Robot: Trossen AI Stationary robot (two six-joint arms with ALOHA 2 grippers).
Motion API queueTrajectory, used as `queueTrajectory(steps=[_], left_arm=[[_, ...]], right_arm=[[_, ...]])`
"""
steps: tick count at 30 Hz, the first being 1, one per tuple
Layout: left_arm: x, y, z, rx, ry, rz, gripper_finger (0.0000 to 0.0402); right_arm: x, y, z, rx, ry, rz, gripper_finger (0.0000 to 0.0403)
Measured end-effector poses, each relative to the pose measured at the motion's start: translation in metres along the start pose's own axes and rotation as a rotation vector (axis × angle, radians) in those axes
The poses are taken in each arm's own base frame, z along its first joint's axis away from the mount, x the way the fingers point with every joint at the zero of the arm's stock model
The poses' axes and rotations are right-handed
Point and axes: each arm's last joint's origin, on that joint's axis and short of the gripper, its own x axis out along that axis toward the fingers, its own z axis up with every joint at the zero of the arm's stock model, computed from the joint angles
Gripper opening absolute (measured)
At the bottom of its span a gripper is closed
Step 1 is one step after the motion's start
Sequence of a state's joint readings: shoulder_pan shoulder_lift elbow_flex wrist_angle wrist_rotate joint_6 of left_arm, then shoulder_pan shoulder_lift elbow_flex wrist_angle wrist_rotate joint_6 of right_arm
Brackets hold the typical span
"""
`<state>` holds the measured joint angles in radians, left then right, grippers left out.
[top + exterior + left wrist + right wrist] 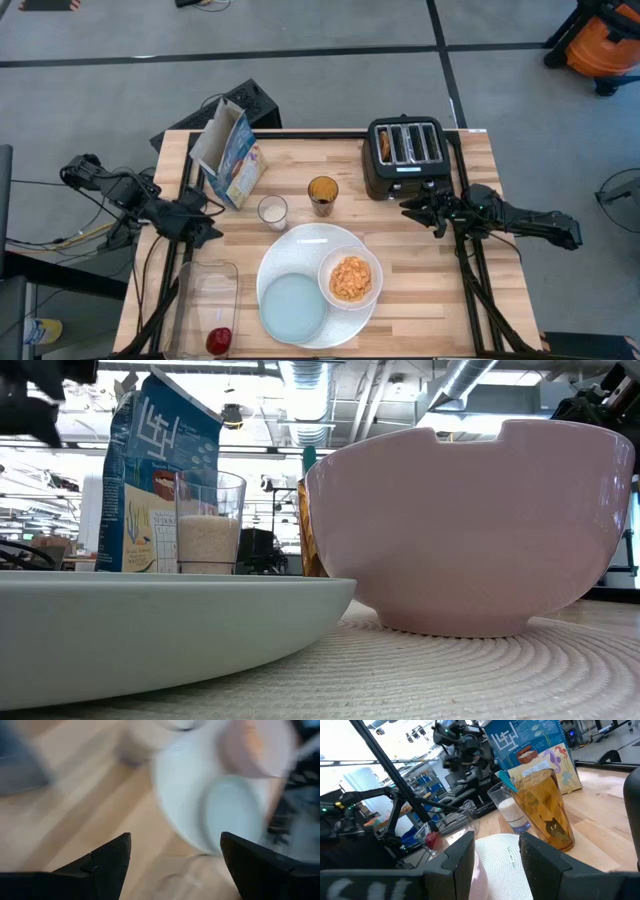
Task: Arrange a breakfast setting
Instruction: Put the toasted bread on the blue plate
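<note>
A large white round woven mat [315, 250] lies near the table's front edge. On it rest a small pale-blue plate [293, 307] and a pink bowl [350, 278] of orange cereal flakes. The blue cereal box [232, 155] stands at the far left. A red apple [219, 341] lies in a clear tub [205, 290]. A blue handle [506, 780] sticks up by the milk glass [272, 211]. My left gripper [210, 234] hovers open at the table's left edge, above the tub's far end. My right gripper [412, 208] waits open at the right, in front of the toaster.
A black four-slot toaster [405, 155] stands at the far right with something browned in one slot [384, 145]. An amber glass [322, 194] stands next to the milk glass, behind the mat. Bare wood shows to the right of the mat [440, 290].
</note>
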<state>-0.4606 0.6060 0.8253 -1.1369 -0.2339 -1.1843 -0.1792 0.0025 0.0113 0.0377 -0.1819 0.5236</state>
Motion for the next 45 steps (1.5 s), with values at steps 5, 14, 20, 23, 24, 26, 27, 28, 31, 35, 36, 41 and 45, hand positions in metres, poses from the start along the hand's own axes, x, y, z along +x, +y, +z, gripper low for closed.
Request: queueTrajectory(steps=[5,14,20,23,24,26,27,28,31,35,36,41,45], left_arm=[[-0.002,-0.02,0.008,0.09,-0.068,-0.21,0.0293],[-0.018,-0.054,0.027,0.33,-0.389,-0.499,0.0293],[-0.028,-0.066,0.035,0.471,-0.572,-0.576,0.0293],[-0.031,-0.067,0.038,0.505,-0.652,-0.547,0.0293],[-0.031,-0.067,0.038,0.511,-0.674,-0.533,0.0293],[-0.032,-0.067,0.04,0.522,-0.712,-0.509,0.0293],[-0.033,-0.067,0.04,0.522,-0.725,-0.502,0.0293],[-0.033,-0.068,0.041,0.515,-0.737,-0.497,0.0293],[-0.035,-0.067,0.043,0.482,-0.772,-0.47,0.0293],[-0.037,-0.068,0.045,0.452,-0.816,-0.449,0.0293],[-0.038,-0.068,0.045,0.453,-0.824,-0.452,0.0293],[-0.039,-0.067,0.047,0.431,-0.867,-0.407,0.0293],[-0.039,-0.065,0.051,0.388,-0.911,-0.349,0.0293]], right_arm=[[0.0,0.0,0.0,0.0,0.0,0.0,0.0178],[0.0,0.0,0.0,0.0,0.0,0.0,0.0178],[0.0,0.0,0.0,0.0,0.0,0.0,0.0178],[0.0,0.0,0.0,0.0,0.0,0.0,0.0178],[0.0,0.0,0.0,0.0,-0.001,0.0,0.0178],[0.0,-0.001,0.0,0.0,-0.007,-0.012,0.0178],[0.0,-0.001,0.001,0.0,-0.011,-0.019,0.0178],[0.0,-0.001,0.001,0.0,-0.014,-0.024,0.0178],[0.0,-0.002,0.001,-0.005,-0.023,-0.042,0.0178],[0.0,-0.002,0.001,-0.008,-0.027,-0.052,0.0178],[0.0,-0.002,0.001,-0.008,-0.027,-0.052,0.0178],[0.0,-0.002,0.001,0.054,-0.029,-0.051,0.0178],[0.0,-0.002,0.001,0.213,-0.033,-0.048,0.0178]])
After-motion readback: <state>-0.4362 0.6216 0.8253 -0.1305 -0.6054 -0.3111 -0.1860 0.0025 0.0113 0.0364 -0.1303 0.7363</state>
